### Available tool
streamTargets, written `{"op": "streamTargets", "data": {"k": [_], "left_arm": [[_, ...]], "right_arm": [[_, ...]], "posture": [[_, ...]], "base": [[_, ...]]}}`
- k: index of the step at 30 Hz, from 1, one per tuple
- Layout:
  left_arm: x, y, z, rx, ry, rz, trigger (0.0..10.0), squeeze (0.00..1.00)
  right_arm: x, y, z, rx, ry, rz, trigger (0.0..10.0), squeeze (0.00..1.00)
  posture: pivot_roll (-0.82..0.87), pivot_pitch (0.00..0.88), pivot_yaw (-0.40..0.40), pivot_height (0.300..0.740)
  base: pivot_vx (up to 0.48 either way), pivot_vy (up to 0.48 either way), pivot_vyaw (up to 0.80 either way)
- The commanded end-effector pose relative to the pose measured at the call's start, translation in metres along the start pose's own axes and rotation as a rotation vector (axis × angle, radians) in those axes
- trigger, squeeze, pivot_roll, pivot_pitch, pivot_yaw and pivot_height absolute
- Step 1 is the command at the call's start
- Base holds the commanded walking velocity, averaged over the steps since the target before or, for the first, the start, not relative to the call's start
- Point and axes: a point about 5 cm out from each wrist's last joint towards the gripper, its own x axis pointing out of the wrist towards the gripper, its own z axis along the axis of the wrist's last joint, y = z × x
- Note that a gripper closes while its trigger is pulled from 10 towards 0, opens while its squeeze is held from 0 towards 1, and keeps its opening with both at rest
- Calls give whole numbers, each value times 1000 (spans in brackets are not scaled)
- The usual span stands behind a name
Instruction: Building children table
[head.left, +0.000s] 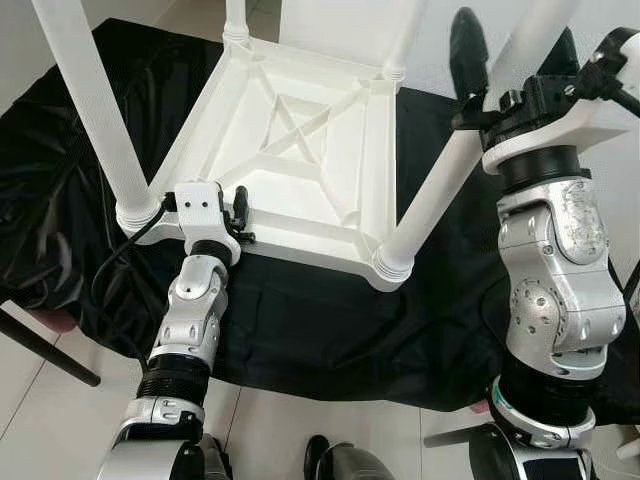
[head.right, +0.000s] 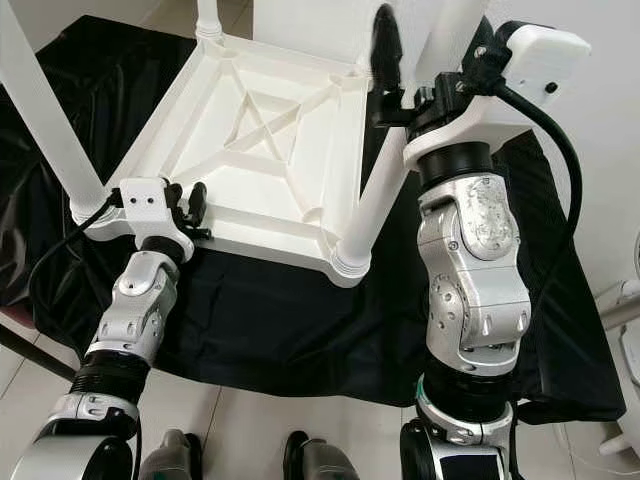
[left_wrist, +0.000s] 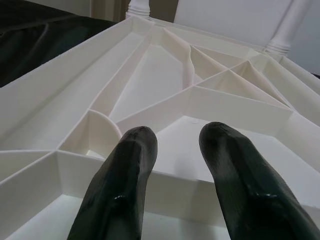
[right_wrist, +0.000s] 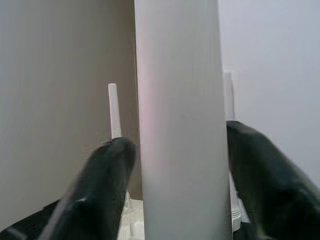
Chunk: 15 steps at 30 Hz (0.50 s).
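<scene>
A wrinkled, glossy black cloth (head.left: 330, 330) covers the low supporting surface, draping over its near edge and hanging in folds at the left side, where it bunches into shiny creases. Pale, light-coloured floor tiles (head.left: 300, 430) show beneath and in front of it. Directly on the cloth lies a white plastic children's table top (head.left: 290, 150), turned upside down so its ribbed underside faces up, with a crossed bracing pattern in the middle. Its near edge sits well back from the cloth's front edge. White round plastic legs (head.left: 90, 110) stand up from ringed sockets at its corners. A dark thin rod (head.left: 45, 352) slants across the floor at the left.
</scene>
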Motion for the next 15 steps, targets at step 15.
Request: {"op": "streamTargets", "data": {"k": [15], "left_arm": [[1,79,-2,104,92,204,10000,0]], "right_arm": [[-5,-27,9,-50,-23,-182,0,0]], "posture": [[40,196,-86,740]], "base": [[0,0,0]]}}
